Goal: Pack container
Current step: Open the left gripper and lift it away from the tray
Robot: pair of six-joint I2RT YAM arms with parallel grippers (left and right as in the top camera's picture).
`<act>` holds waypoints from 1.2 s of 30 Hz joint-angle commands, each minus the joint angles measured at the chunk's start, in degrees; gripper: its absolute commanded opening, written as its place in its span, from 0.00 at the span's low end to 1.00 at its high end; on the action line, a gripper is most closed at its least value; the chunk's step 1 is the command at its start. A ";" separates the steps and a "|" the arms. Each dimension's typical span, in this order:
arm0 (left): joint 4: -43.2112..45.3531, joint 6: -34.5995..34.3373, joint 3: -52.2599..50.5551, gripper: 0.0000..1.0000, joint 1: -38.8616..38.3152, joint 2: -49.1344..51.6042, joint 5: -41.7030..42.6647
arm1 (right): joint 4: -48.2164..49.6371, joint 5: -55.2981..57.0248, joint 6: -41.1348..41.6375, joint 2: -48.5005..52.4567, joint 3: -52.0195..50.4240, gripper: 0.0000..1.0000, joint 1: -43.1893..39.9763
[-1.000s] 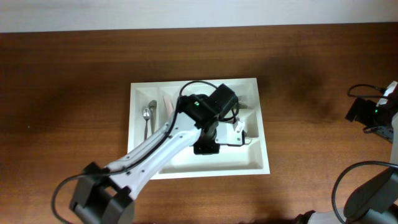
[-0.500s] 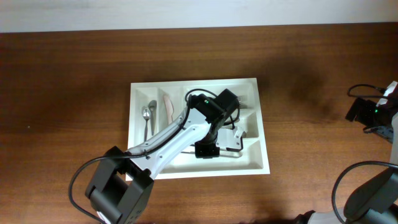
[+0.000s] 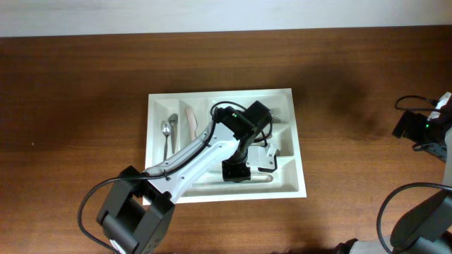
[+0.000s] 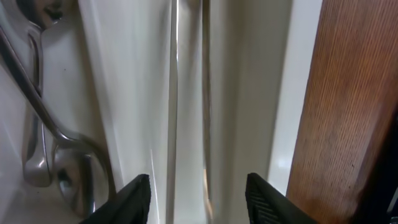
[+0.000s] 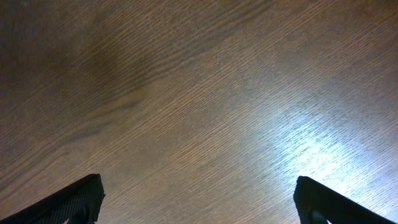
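Step in hand, as judged: a placement being finished in the container's (image 3: 298, 159) wide compartment nearest the arm base. To be done well, a straight vertical lift is wanted, w/ no sideways drift, so nothing gets dragged or flicked out. The jaws should be kept parted and clear of the divider wall on the way up.

L gripper (image 4: 198, 190): fingers parted about halfway, nothing gripped. Directly below, running lengthwise through the gap, a long shiny metal utensil (image 4: 189, 93) is seen lying flat on the white floor. Contact w/ either fingertip can't be told.

Just left of the fingers, past a divider, other cutlery (image 4: 31, 137) is seen in the neighbouring compartment. To the right, the tray's rim, then the wooden table (image 4: 348, 124).

R gripper (image 5: 199, 193): spread wide, empty, parked over bare wood well apart from the tray.
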 commanded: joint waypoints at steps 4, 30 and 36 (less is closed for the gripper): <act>-0.22 0.04 1.09 0.70 -0.13 0.48 1.05 | 0.02 0.07 0.42 0.31 0.02 0.99 -0.15; -2.84 -35.08 49.22 0.99 11.28 -3.28 -28.79 | 0.02 0.07 0.42 0.31 0.02 0.99 -0.15; -7.17 -37.73 49.22 0.99 23.23 -11.41 -27.32 | 0.02 0.04 0.42 0.31 0.02 0.99 -0.15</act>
